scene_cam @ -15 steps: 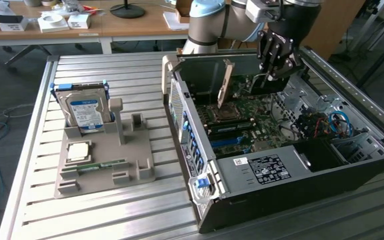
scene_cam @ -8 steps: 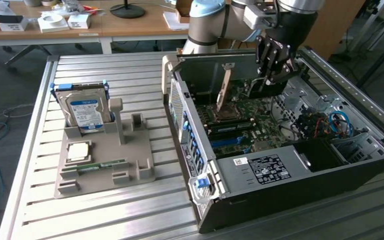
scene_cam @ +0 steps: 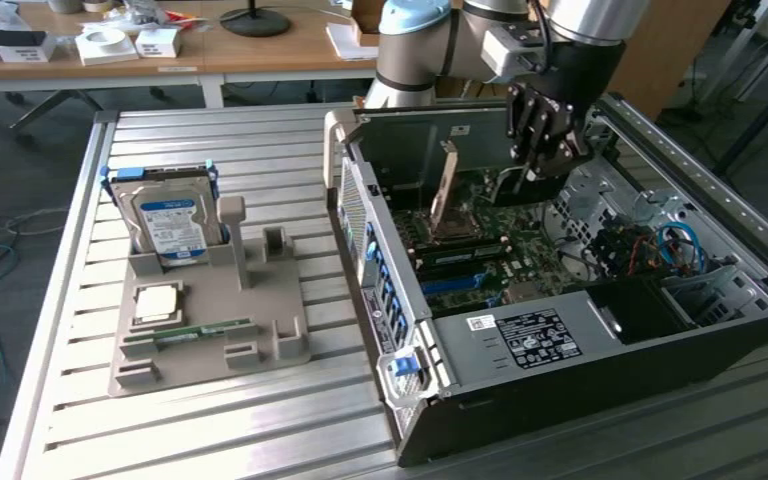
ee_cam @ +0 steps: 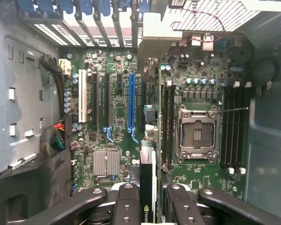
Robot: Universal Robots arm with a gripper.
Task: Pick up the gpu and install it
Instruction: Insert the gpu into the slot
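My gripper (scene_cam: 542,165) hangs inside the open PC case (scene_cam: 704,330), over the motherboard (scene_cam: 491,250). It is shut on the gpu (ee_cam: 147,183), which the wrist view shows edge-on between the two black fingers (ee_cam: 126,204). The card runs from the fingers toward the case's slot openings, with its pale metal bracket (ee_cam: 154,33) at the far end. In the exterior view the gpu (scene_cam: 448,180) is held in the gripper, above the board. It sits just beside the long blue slot (ee_cam: 131,101), and I cannot tell whether it touches the board.
A grey holder (scene_cam: 211,330) on the slatted table carries the hard drive with the blue label (scene_cam: 171,220), a CPU (scene_cam: 157,300) and a RAM stick (scene_cam: 204,328). Close around the card are the CPU socket (ee_cam: 196,133), RAM slots, cables and case walls.
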